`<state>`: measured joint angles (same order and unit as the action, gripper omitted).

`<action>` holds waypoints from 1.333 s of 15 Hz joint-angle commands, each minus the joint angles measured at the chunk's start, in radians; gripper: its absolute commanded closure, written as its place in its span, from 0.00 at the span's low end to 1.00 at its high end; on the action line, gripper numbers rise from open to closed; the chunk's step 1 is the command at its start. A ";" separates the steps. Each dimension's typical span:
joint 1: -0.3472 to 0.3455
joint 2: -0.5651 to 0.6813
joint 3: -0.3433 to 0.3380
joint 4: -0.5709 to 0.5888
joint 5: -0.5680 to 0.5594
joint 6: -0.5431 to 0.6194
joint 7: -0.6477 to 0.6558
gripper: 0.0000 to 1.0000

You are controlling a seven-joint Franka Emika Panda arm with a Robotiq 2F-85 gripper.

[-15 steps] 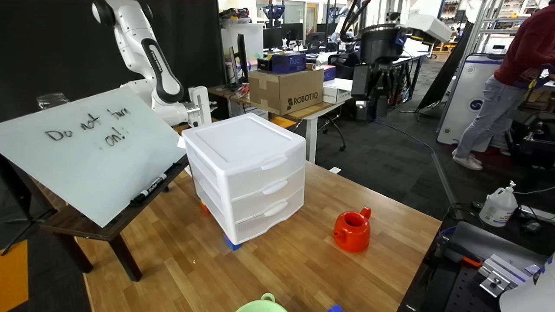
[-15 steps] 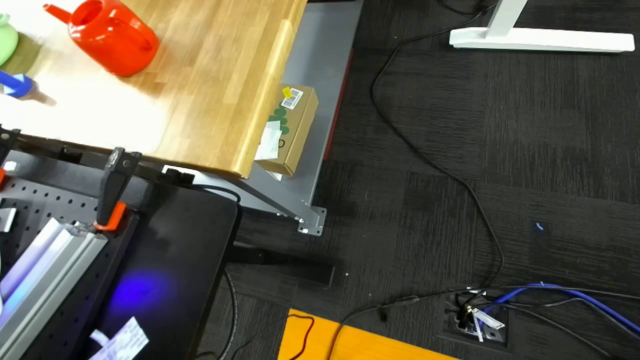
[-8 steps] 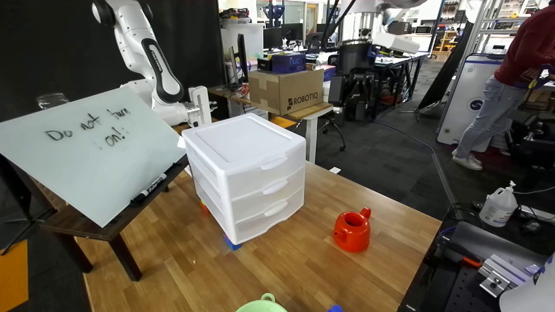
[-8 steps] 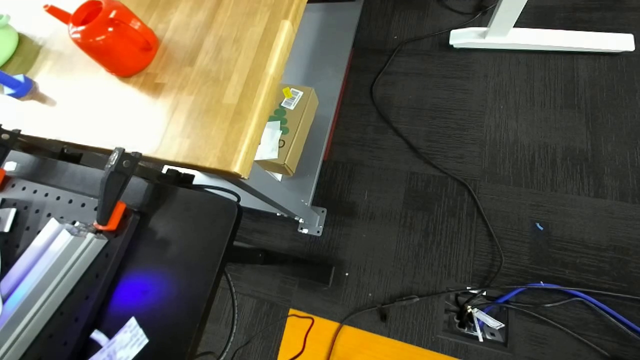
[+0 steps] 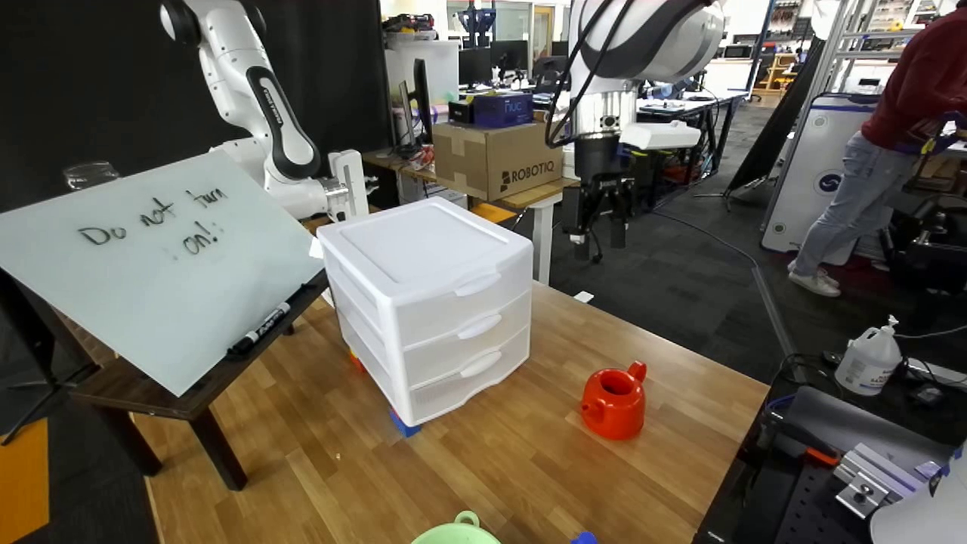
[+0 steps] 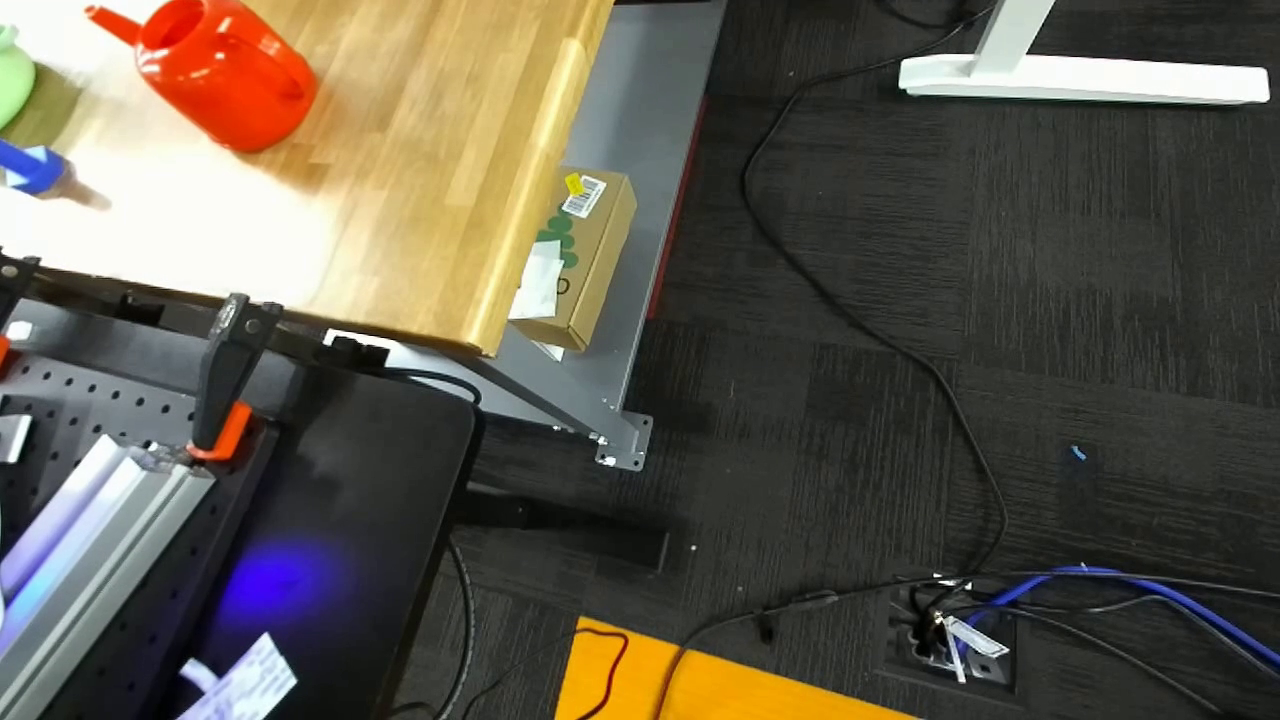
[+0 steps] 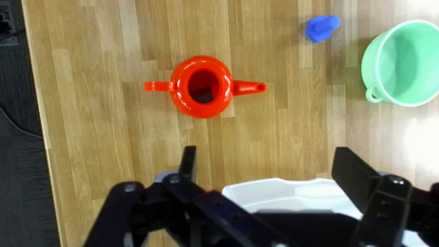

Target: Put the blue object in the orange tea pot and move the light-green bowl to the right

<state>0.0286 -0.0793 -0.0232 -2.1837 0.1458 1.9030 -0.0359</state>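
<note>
The blue object [image 7: 320, 28] stands on the wooden table, and it also shows in both exterior views [image 5: 584, 538] [image 6: 35, 172]. It lies between the orange tea pot [image 7: 202, 110] and the light-green bowl [image 7: 404, 65] in the wrist view. The tea pot is upright and shows in both exterior views [image 5: 613, 417] [image 6: 235, 95]. The bowl is cut off at the edge of both exterior views [image 5: 457, 536] [image 6: 14, 85]. My gripper [image 5: 599, 242] hangs high above the far side of the table. In the wrist view its fingers [image 7: 265, 151] are wide apart with nothing between them.
White drawers [image 5: 434, 317] stand on the table beside my gripper, and their edge shows under it in the wrist view [image 7: 274, 193]. A whiteboard [image 5: 159, 264] leans on a dark stool [image 5: 151, 400]. A black clamp [image 6: 230, 370] grips a side table near the wooden table.
In an exterior view my gripper has moved left and down, and more of the arm has come into view. The tea pot, bowl and blue object have not moved.
</note>
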 commanded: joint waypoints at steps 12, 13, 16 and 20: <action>0.053 -0.011 0.093 -0.223 -0.072 0.104 0.012 0.00; 0.057 -0.006 0.097 -0.231 -0.075 0.102 0.011 0.00; 0.061 0.003 0.101 -0.232 -0.068 0.087 0.017 0.00; 0.063 0.007 0.102 -0.233 -0.068 0.087 0.017 0.00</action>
<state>0.0944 -0.0729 0.0756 -2.4178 0.0779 1.9916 -0.0192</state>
